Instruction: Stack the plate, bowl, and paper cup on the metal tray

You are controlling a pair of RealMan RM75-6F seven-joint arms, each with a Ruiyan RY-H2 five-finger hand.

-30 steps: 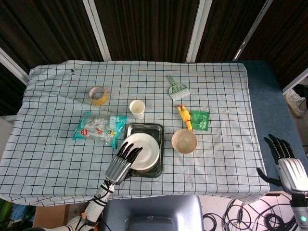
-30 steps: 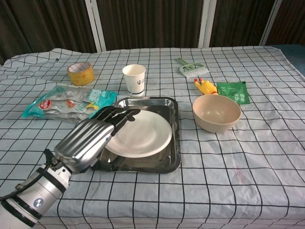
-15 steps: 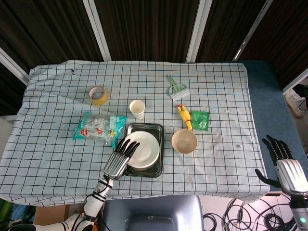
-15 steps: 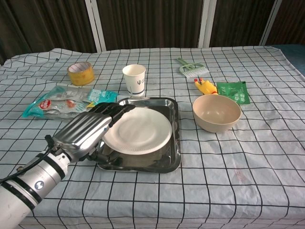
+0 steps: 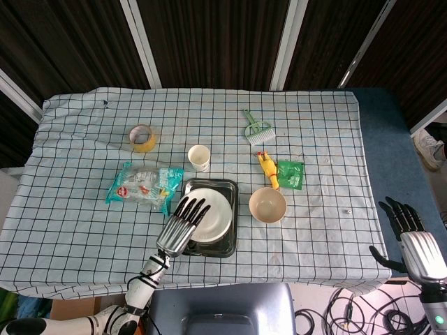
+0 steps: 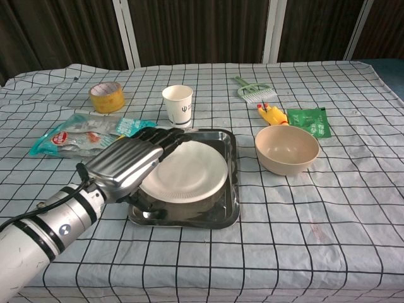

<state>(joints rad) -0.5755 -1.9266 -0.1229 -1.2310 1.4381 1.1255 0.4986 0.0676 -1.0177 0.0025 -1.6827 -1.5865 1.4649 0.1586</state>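
The white plate (image 5: 213, 215) (image 6: 192, 172) rests on the metal tray (image 5: 209, 184) (image 6: 218, 218), with a shadow under it. My left hand (image 5: 183, 223) (image 6: 129, 163) grips the plate's left edge, fingers laid over the top. The beige bowl (image 5: 267, 205) (image 6: 287, 149) stands upright on the cloth just right of the tray. Behind the tray's far left corner stands the paper cup (image 5: 199, 158) (image 6: 177, 105), upright. My right hand (image 5: 412, 237) hovers off the table's right edge, fingers apart and holding nothing; only the head view shows it.
A snack bag (image 5: 143, 185) lies left of the tray, and a yellow tape roll (image 5: 142, 137) sits beyond it. A green brush (image 5: 255, 128), a yellow toy chicken (image 5: 267, 169) and a green packet (image 5: 290, 174) lie behind the bowl.
My left hand has pushed forward and to the right over the plate, which has hardly moved on the tray. The right hand has barely shifted.
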